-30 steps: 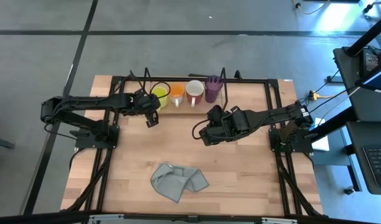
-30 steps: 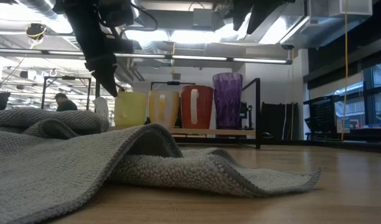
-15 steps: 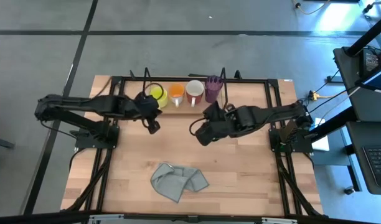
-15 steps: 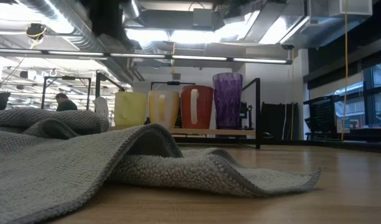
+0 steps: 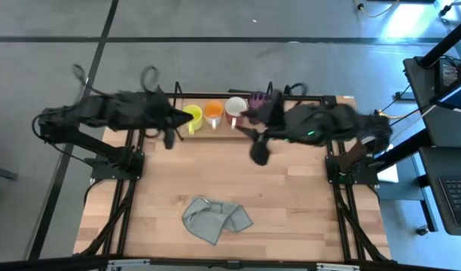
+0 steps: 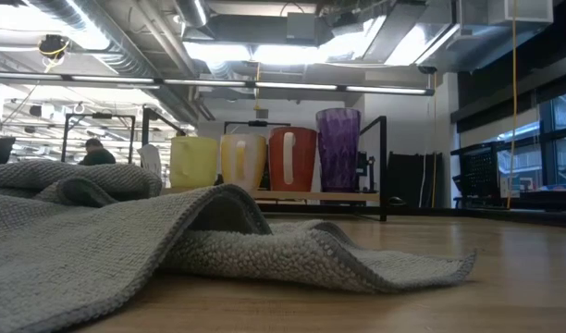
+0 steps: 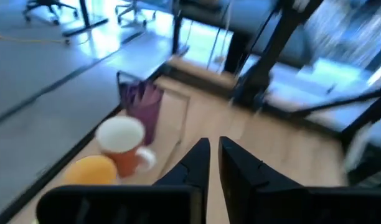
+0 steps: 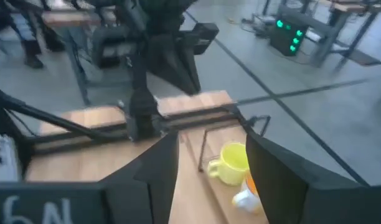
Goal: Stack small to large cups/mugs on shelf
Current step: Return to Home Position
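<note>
Four cups stand in a row on the shelf's wooden base [image 6: 311,196], which lies at the table's far edge: a yellow-green mug [image 5: 191,117], an orange mug [image 5: 212,113], a mug [image 5: 234,110] that is white from above and red from the side, and a purple tumbler [image 5: 257,101]. They also show in the low view, the yellow-green mug [image 6: 192,163] leftmost and the tumbler [image 6: 338,150] rightmost. My left gripper [image 5: 169,140] is shut and empty, in front of the shelf's left end. My right gripper [image 5: 258,153] is open and empty, in front of the shelf's right end.
A crumpled grey cloth [image 5: 215,218] lies on the table's near middle and fills the low view's foreground [image 6: 172,250]. Black frame rails [image 5: 132,188] run along the table's sides and far edge. Bare wood lies between the cloth and the shelf.
Both arms have risen quickly and show blurred. My left gripper has gone up and toward the table's far edge, leaving the low view. My right gripper has gone up and toward the far edge. The cups and the cloth have kept still.
</note>
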Controlling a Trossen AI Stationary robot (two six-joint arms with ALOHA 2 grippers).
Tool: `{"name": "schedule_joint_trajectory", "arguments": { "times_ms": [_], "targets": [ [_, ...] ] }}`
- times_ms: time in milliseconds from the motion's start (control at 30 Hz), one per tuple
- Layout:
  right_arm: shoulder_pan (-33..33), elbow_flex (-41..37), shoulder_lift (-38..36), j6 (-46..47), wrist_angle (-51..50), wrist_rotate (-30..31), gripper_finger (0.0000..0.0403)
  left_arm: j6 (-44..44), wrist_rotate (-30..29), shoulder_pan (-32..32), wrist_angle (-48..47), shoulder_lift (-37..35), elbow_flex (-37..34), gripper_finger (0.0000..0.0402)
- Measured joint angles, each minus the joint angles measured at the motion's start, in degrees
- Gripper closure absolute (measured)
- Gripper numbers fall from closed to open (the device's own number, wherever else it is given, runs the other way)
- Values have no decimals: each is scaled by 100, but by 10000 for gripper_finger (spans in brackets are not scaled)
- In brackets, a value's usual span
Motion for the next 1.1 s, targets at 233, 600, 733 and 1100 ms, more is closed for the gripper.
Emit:
{"name": "schedule_joint_trajectory", "arguments": {
  "times_ms": [233, 600, 733, 1100],
  "targets": [
    [316, 0, -619, 868, -288, -575, 215, 238, 918, -528, -126, -167, 775, 386],
    [1144, -838, -797, 1227, 127, -1196, 215, 505, 1327, -1135, 2754, -1104, -1431, 390],
    [1302, -2312, -1114, 925, 1812, -1144, 215, 531, 1390, -1409, 4889, -1578, -3160, 381],
    [1257, -7553, -4454, 570, 6442, -1551, 215, 1300, 1671, -845, 5585, -3088, -4641, 366]
  ]
}}
